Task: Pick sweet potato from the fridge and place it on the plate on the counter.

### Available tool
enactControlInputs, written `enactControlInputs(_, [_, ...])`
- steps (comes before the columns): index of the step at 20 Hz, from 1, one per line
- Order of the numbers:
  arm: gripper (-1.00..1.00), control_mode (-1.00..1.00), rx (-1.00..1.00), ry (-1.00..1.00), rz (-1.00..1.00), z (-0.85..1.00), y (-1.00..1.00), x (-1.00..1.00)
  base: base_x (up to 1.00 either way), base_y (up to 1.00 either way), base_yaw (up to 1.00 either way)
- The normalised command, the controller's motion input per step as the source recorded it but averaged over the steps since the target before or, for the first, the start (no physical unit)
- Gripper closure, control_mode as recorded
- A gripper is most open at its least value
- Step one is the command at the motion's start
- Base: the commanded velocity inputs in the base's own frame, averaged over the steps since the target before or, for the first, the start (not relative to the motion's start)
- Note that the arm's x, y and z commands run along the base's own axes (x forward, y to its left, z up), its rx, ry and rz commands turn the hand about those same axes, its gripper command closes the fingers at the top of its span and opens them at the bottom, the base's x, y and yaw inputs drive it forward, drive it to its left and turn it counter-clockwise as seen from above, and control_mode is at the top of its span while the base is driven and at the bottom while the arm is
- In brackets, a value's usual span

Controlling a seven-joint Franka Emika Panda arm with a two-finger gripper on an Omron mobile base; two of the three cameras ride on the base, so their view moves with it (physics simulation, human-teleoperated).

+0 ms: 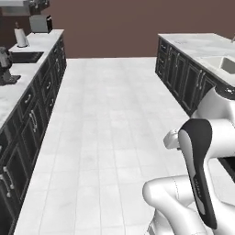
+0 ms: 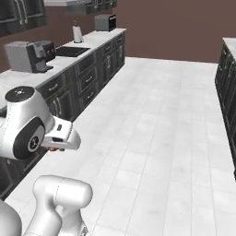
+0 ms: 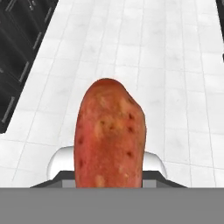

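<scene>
In the left base view, the arm is seen folded low at the lower right over the white tiled floor (image 1: 105, 137), with the long marble desk (image 1: 18, 87) run down the left side and the island with the sink (image 1: 225, 64) off to the right; no plate can be made out on that desk from here, so the drop-off spot can't be pinned down yet. In the right base view, the hand (image 2: 56, 148) is tucked under the white wrist just in front of the dark cabinets (image 2: 78, 87), and a sliver of reddish-orange is peeking out below it, which is judged to be the sweet potato (image 2: 55, 149). In the hand view, the sweet potato (image 3: 110, 138) is shown big and centered, sticking straight out from between the fingers, so the hand is taken to be clenched on it and the thing is held right in the hand, above the floor tiles. So the pick from the fridge looks done, and what's left is judged to be the carry over to the desk and the set-down on the plate.
</scene>
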Motion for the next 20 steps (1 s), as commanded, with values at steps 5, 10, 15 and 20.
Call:
enactControlInputs(5, [1.0, 1.0, 0.0, 0.0, 0.0, 0.0, 0.0, 0.0, 0.58, 0.0, -0.2])
enactControlInputs(10, [1.0, 1.0, 0.0, 0.0, 0.0, 0.0, 0.0, 0.0, 0.92, 0.0, -0.09])
enactControlInputs(15, [1.0, 1.0, 0.0, 0.0, 0.0, 0.0, 0.0, 0.0, 1.0, -0.02, -0.12])
enactControlInputs(20, [1.0, 1.0, 0.0, 0.0, 0.0, 0.0, 0.0, 0.0, 1.0, 0.0, -0.12])
